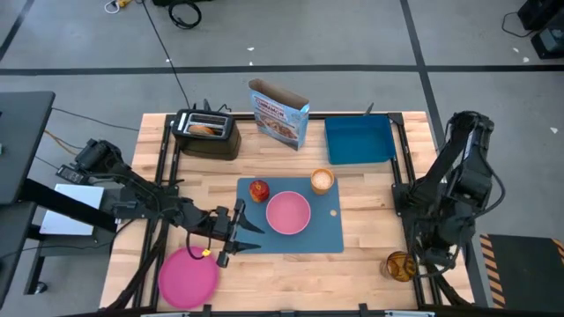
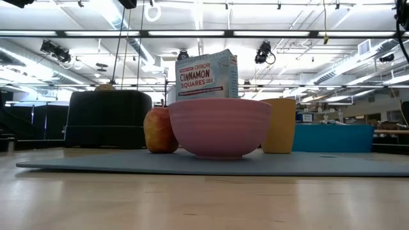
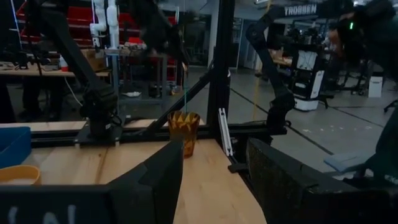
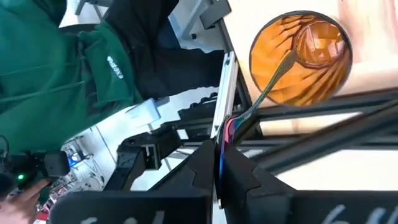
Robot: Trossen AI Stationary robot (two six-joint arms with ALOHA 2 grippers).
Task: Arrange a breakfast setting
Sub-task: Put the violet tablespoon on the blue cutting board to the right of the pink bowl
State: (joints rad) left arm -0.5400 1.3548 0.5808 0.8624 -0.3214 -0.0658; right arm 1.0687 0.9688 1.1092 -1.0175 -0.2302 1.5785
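The blue placemat (image 1: 328, 231) lies at the table's middle. On it stand the pink bowl (image 1: 288, 213), the red-orange apple (image 1: 258, 190) and the tan cup (image 1: 322, 180). The pink plate (image 1: 188, 277) lies on the table at the near left. The spoon (image 4: 273, 81) leans in an amber glass (image 1: 401, 266) at the near right. My right gripper (image 4: 221, 163) is beside that glass, shut on the spoon. My left gripper (image 1: 252, 236) is open and empty, over the placemat's left edge. My right gripper pinches the spoon's coloured handle (image 4: 229, 127) near its free end between its two fingers. The spoon's bowl end (image 4: 314, 46) sits inside the amber glass, and the spoon stands tilted there.
A black toaster (image 1: 207, 132), a cereal box (image 1: 280, 113) and a deep blue tray (image 1: 359, 141) stand along the far edge. A person in a green hooded top (image 4: 93, 62) is beyond the table's near right corner. Black frame rails (image 1: 398, 167) run along the table's sides.
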